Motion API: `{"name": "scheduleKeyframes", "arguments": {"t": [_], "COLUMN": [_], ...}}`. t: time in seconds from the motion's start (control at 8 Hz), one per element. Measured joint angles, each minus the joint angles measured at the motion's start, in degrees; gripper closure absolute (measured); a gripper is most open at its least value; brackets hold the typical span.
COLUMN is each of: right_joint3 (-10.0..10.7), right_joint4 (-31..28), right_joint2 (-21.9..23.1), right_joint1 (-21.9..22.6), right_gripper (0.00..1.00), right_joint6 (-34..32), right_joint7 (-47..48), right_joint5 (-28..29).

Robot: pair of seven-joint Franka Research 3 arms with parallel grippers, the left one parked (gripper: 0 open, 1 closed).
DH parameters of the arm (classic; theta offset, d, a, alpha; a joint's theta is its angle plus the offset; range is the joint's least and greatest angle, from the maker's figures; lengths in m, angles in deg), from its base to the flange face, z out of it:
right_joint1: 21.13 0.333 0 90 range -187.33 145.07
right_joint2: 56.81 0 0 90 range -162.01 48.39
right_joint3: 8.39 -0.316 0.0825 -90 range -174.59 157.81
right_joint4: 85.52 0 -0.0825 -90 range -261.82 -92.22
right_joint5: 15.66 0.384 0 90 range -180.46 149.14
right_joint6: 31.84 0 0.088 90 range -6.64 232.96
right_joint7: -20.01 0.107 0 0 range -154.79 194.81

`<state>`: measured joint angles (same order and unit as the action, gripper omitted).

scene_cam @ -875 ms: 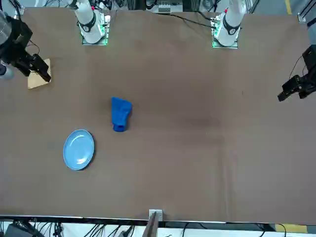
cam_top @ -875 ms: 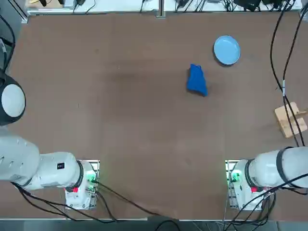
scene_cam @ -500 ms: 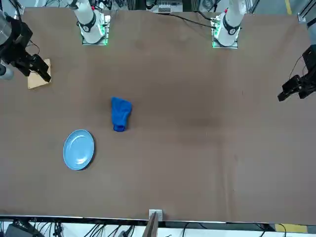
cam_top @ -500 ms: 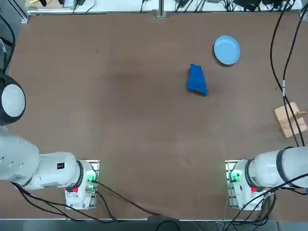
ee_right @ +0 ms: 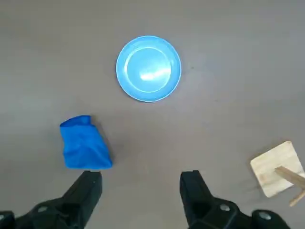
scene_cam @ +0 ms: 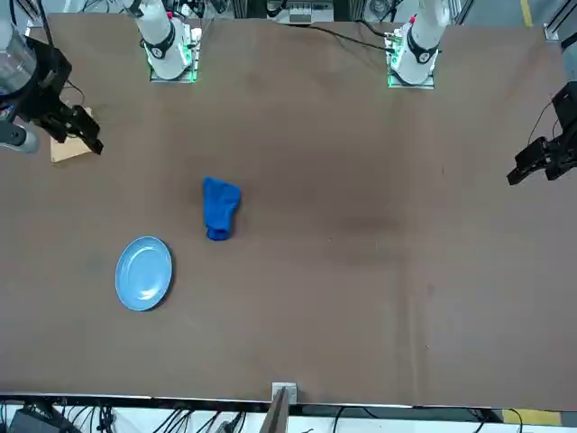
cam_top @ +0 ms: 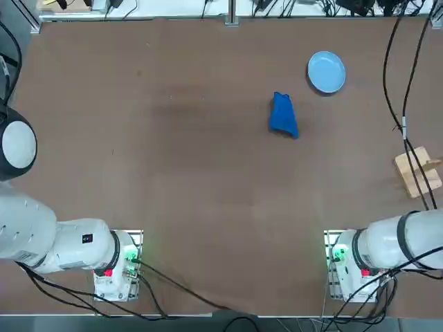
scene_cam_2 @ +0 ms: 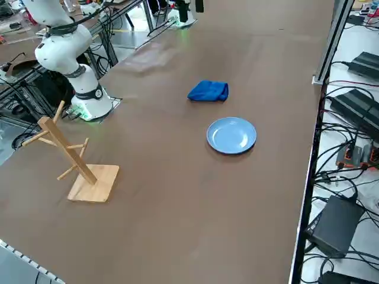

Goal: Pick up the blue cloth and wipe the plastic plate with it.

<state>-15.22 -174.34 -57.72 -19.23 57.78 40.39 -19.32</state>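
Meanwhile the right gripper (scene_cam: 81, 135), jaws spread and empty, has edged inward from the front view's upper left. Blue cloth (scene_cam: 220, 207) lies untouched at centre-left of the bench (scene_cam: 361, 298), plastic plate (scene_cam: 144, 273) lower left: approach just beginning.

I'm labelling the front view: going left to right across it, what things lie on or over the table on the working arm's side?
Right hand open above the wooden stand → plastic plate → blue cloth.
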Motion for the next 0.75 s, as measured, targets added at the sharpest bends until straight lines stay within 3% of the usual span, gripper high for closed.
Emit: {"name": "scheduleKeyframes", "arguments": {"t": [0.25, 0.75], "right_joint3": [-0.1, -0.4], "right_joint4": [-0.4, -4.8], "right_joint2": [-2.7, -12.2], "right_joint1": [3.5, 11.7], "right_gripper": [0.00, 0.00], "right_joint6": [3.4, 18.6], "right_joint7": [2.8, 14.4], "right_joint5": [0.4, 0.4]}}
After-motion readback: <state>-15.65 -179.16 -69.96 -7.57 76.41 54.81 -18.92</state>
